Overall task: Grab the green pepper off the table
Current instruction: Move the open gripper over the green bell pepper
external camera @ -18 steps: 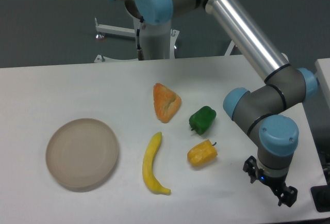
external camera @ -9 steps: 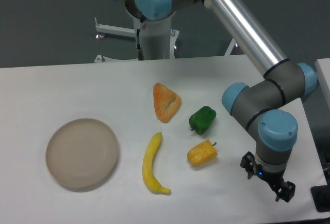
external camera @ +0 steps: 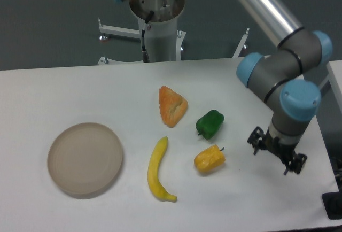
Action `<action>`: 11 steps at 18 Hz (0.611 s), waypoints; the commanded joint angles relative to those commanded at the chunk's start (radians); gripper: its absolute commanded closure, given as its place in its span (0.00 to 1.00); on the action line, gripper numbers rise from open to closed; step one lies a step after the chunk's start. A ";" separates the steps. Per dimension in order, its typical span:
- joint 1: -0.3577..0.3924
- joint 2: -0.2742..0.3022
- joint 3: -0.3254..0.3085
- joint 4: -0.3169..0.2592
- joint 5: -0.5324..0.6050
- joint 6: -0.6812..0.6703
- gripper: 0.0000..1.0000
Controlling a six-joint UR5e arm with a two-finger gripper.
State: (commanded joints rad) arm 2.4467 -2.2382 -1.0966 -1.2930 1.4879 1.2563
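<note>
Compared with half a second earlier, the gripper (external camera: 276,152) had risen and shifted slightly toward the far side of the table (external camera: 64,93), so that it sat higher in the view and a little nearer the produce. The wrist joint above it had swung up as well, and the silver upper arm now crossed the top right corner at a steeper angle. Nothing on the tabletop had moved.

The gripper's two dark fingers stood spread apart with nothing between them, well to the right of the vegetables.

The green pepper (external camera: 209,123) lay on the table near the middle of the group, untouched. It was small, glossy and dark green, with a lumpy body and a short stem stub pointing down and to the left. Just below it sat the yellow-orange pepper (external camera: 209,159), close but apart from it. To its upper left lay an orange wedge-shaped piece (external camera: 172,106), and further to the lower left a banana (external camera: 158,170). A round beige plate (external camera: 85,159) rested well apart on the left side.
</note>
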 joint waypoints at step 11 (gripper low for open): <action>-0.075 0.153 -0.241 -0.098 0.032 0.006 0.00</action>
State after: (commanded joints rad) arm 2.3717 -2.0848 -1.3373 -1.3914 1.5201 1.2625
